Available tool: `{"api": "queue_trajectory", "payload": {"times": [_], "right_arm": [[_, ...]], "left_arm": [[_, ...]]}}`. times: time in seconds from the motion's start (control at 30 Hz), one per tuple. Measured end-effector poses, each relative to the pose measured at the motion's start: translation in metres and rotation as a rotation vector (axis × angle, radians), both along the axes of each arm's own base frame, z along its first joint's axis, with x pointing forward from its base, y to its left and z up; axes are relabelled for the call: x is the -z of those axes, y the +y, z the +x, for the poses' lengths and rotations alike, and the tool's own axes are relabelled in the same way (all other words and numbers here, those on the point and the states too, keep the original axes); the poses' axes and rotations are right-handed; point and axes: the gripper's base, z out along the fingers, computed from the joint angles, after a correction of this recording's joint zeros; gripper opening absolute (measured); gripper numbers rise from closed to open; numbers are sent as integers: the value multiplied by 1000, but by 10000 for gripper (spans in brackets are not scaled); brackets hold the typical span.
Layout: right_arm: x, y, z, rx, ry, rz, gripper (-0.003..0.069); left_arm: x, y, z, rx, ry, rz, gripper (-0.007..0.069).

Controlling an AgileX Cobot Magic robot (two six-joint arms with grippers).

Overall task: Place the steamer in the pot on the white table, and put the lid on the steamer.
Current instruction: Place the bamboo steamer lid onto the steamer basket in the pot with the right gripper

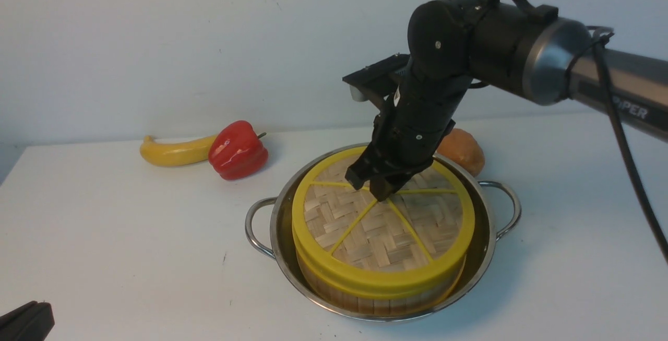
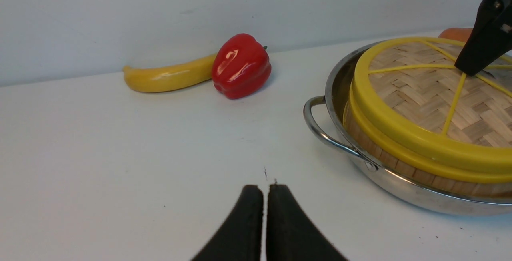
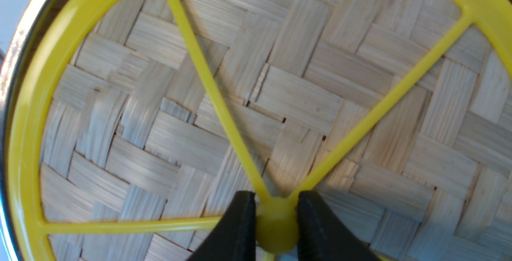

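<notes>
The lid sits on the steamer, inside the pot on the desk. R tool pinches the lid's small knob. L tool is closed w/ nothing. Lid looks light, stiff; knob's the best spot to hold.

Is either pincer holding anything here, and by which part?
The right pincer grips the lid by its centre knob. The left pincer is shut, empty.

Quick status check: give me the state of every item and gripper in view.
steamer: in the pot, covered
lid: resting on the steamer
pot: upright on the white table
right gripper: shut on the lid's knob
left gripper: shut, empty
pepper, banana: lying loose
</notes>
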Motion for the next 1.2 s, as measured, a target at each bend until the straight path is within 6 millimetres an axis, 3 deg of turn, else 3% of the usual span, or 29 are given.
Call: {"api": "queue_trajectory", "payload": {"times": [0.13, 0.4, 0.5, 0.73, 0.93, 1.1, 1.2], "right_arm": [[0, 0, 0, 0, 1, 3, 185], [-2, 5, -2, -2, 3, 27, 405], [-6, 6, 0, -3, -7, 35, 454], [-43, 11, 9, 40, -108, 112, 483], [-76, 0, 7, 71, -227, 93, 431], [-143, -28, -16, 113, -412, 88, 262], [-199, -55, -47, 148, -551, 130, 99]], "left_arm": [[0, 0, 0, 0, 0, 0, 10], [0, 0, 0, 0, 0, 0, 10], [0, 0, 0, 0, 0, 0, 10], [0, 0, 0, -1, -1, 1, 10], [0, 0, 0, -1, -1, 1, 10], [0, 0, 0, -1, -1, 2, 10], [0, 0, 0, -1, -1, 2, 10]]}}
